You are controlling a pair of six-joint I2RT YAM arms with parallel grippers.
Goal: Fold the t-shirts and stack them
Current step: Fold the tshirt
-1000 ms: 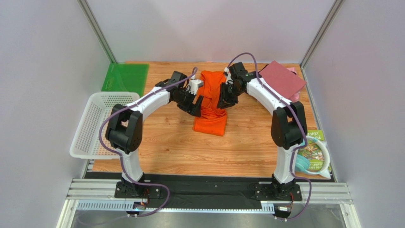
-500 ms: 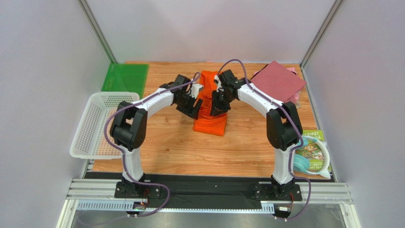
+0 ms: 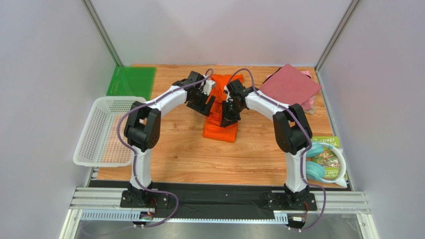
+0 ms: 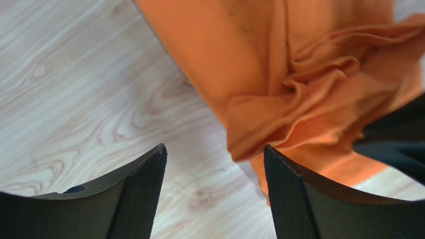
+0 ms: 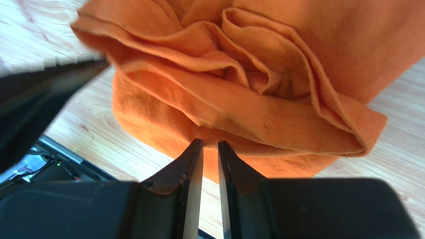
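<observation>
The bright orange t-shirt (image 3: 221, 127) lies on the wooden table as a narrow lengthwise strip, bunched around its middle. My left gripper (image 3: 208, 105) hovers at its left edge, open and empty; in the left wrist view (image 4: 214, 154) bare wood and the shirt's left edge lie between the fingers, with the rest of the shirt (image 4: 259, 59) to the right. My right gripper (image 3: 227, 117) sits over the shirt's middle. In the right wrist view (image 5: 210, 143) its fingers are nearly closed, just in front of the gathered orange folds (image 5: 259, 89). A maroon-red folded t-shirt (image 3: 290, 83) lies on a pale pink one (image 3: 310, 102) at the far right.
A flat green plastic sheet (image 3: 131, 81) lies at the far left corner. A white mesh basket (image 3: 102, 130) hangs over the table's left edge. A printed packet with a pale ring (image 3: 326, 158) lies at the right edge, near the right arm's base.
My right gripper has moved nearer and lower. My left gripper has moved further away and lower.
</observation>
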